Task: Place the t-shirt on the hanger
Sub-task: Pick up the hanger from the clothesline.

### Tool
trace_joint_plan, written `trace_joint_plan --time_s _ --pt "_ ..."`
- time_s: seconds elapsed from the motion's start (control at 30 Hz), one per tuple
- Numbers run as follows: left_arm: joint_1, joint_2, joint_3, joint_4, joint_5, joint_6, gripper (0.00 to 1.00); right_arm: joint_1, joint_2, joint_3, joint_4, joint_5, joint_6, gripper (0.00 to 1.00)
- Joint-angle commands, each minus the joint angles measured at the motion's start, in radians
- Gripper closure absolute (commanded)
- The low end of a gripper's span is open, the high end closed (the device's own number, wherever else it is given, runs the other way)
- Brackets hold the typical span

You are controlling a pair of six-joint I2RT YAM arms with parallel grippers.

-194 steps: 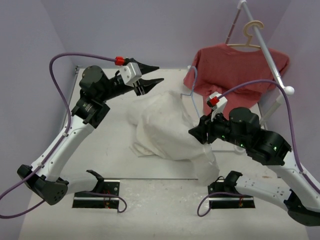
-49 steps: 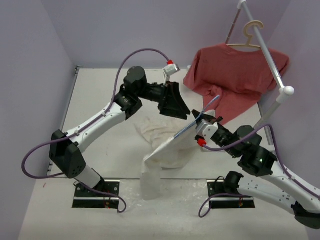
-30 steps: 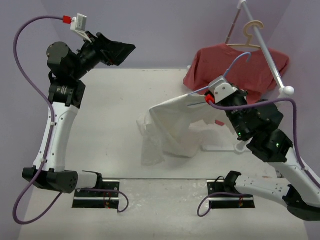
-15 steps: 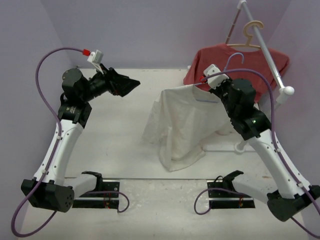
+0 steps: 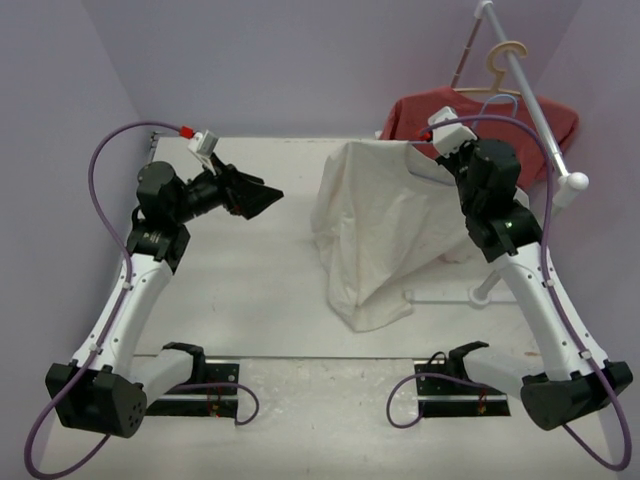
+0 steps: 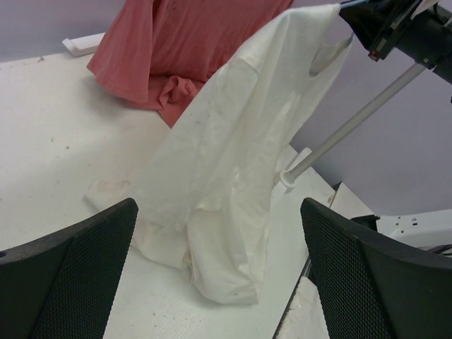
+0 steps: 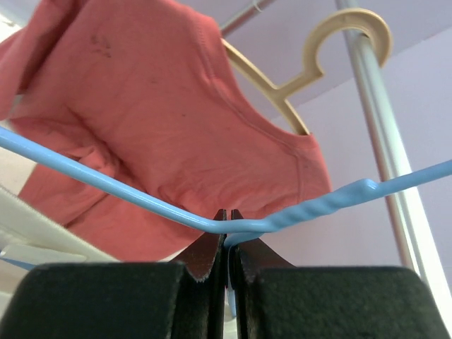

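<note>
Two arms, two shirts, two hangers. At left, the left gripper (image 5: 262, 192) hovers spread wide, empty. At centre, the plain, creased cream t-shirt (image 5: 375, 225) drapes from the blue hanger (image 7: 318, 206), whose neck the right gripper (image 7: 227, 219) pinches tight. Far right, the red shirt (image 5: 548, 112) hangs on the beige hanger (image 5: 505, 60).

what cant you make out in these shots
- hanger shoulders: top and left wrist views, covered by the t-shirt; how they sit inside is unknown.
- hanger hook tip: right wrist view, cut off by the right edge; whether it reaches the rail is unclear.
- red t-shirt lower part: top view, behind the t-shirt and right arm.
</note>
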Motion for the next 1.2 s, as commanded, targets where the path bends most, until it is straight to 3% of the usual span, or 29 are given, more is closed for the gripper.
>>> trace_joint_plan --time_s 0.0,0.63,1.17 --pt "0.001 -0.003 -0.018 0.086 0.032 0.008 0.00 -0.030 -0.003 0.075 0.119 0.041 0.013 1.00" --pt "-0.001 0.031 -0.045 0.133 0.086 -0.024 0.00 -0.205 0.040 0.081 0.128 -0.033 0.105 1.00" --pt "-0.001 0.030 -0.075 0.209 0.122 -0.059 0.00 -0.224 0.034 -0.049 0.137 -0.065 0.137 1.00"
